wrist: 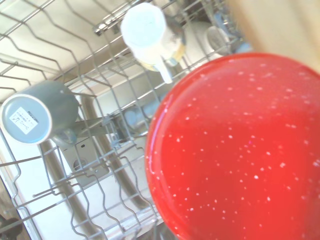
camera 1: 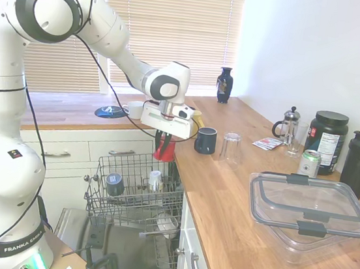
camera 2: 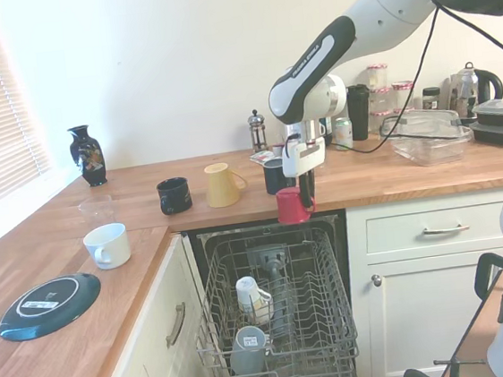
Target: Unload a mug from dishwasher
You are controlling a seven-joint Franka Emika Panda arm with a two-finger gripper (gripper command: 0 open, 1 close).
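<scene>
Pincer [camera 2: 305,198] grips red mug [camera 2: 290,206] above dishwasher [camera 2: 278,312] rack, beside the counter edge [camera 2: 263,214].

red mug [wrist: 235,150] blurred, cut off at wrist view's edges. fingers [camera 2: 305,199] partly visible above mug in both exterior views. label on grey mug [wrist: 30,120] in dishwasher rack [wrist: 75,210] too small to read.

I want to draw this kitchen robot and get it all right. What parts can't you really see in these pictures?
- Claw tips: hidden in the wrist view by the red mug they hold.
- Mug's handle: only partly visible in the second outside view; the wrist view shows only its blurred speckled base.
- Dishwasher floor: cut off by the second outside view's bottom edge.
- Black tub label: print too small to read in the first outside view.
- Blue plate: partly behind the arm's cable there.
</scene>
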